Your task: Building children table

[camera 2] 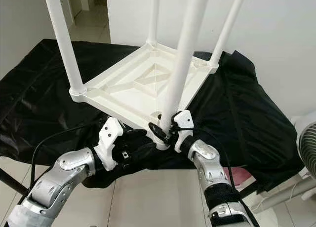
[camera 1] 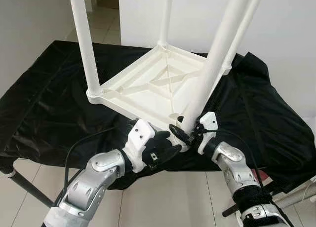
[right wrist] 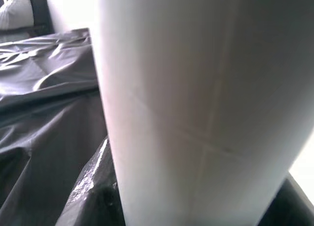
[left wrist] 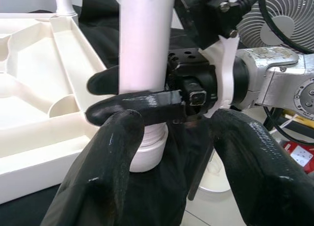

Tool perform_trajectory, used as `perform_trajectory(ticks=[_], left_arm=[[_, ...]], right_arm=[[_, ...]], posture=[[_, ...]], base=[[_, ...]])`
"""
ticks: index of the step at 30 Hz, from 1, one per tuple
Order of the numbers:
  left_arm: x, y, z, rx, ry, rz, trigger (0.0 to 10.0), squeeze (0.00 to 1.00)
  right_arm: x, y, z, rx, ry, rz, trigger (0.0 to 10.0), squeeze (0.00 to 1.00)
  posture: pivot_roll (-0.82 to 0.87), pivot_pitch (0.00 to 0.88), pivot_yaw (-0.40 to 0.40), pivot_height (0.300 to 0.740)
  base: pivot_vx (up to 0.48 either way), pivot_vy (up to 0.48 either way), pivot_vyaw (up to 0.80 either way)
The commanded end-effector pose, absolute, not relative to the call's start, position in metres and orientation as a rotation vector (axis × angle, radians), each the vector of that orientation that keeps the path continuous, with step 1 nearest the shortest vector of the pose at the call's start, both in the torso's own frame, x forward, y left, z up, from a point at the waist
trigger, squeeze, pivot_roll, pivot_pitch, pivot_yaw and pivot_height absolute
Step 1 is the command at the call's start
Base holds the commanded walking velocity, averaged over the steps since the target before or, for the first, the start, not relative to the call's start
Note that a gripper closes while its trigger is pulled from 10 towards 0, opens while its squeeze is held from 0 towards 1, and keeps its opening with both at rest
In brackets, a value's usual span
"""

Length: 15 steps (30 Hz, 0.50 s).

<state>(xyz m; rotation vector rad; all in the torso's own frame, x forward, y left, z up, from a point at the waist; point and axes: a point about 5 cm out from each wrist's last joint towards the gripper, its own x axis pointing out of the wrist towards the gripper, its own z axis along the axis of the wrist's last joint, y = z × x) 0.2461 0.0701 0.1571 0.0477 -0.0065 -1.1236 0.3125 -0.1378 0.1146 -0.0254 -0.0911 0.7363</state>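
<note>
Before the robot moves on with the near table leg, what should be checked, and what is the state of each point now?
1. Right gripper shut on the near leg, low by the socket: ok.
2. Left gripper open and free of the leg: ok.
3. Near leg fully seated in its corner socket: cannot tell.
4. Near leg straight like the others: not ok, it tilts.
5. Other three legs standing in their corners: ok.
6. Tabletop flat, upside down on the black cloth: ok.
</note>
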Motion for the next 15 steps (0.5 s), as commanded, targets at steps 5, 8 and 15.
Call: perform_trajectory(ticks=[5,8,15], left_arm=[[0.249,0.071,0.158,0.050,-0.001,-1.133,10.0,0.00],[0.250,0.071,0.157,0.055,-0.001,-1.132,10.0,0.00],[0.251,0.068,0.158,0.053,-0.006,-1.134,10.0,0.00]], right_arm=[[0.301,-0.135,0.109,-0.030,-0.096,0.688,10.0,0.00],[0.296,-0.132,0.108,-0.031,-0.112,0.618,10.0,0.00],[0.289,-0.122,0.106,0.028,-0.115,0.407,10.0,0.00]], posture=[[-0.03,0.020,-0.051,0.740],[-0.04,0.020,-0.049,0.740],[-0.03,0.018,-0.054,0.740]], base=[[0.000,0.000,0.00],[0.000,0.000,0.00],[0.000,0.000,0.00]])
